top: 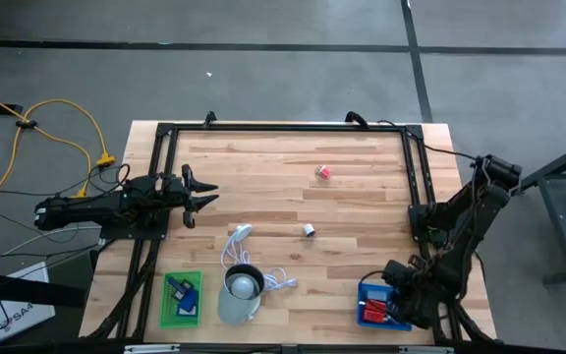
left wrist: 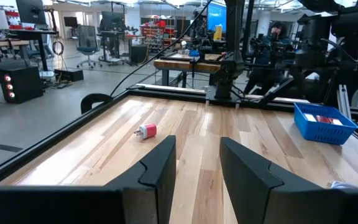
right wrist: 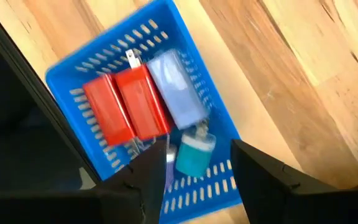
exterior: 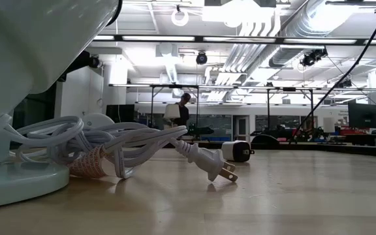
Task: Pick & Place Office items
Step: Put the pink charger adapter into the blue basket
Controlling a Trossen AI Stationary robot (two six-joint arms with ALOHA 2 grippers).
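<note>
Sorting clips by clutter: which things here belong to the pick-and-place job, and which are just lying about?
Job:
red-pink piece
white piece
red, blue and cyan pieces in the blue tray
blue pieces in the green tray

Lying about:
white coiled cable
pale desk lamp

Pale grey-green desk lamp stands near the table's [top: 362, 256] front edge, the landmark here. White coiled cable [top: 263, 275] lies bunched against the lamp on its far side, one strand reaching further back to a white end [top: 243, 231]; low view shows its two-prong plug [exterior: 213, 164] resting flat on the wood. Green tray [top: 182, 298] sits just beside the lamp, toward the table's left edge. Blue tray [top: 381, 305] sits well apart from the lamp, by the right front corner. Yellow cable [top: 57, 128] trails on the floor beyond the table's left side.
</note>
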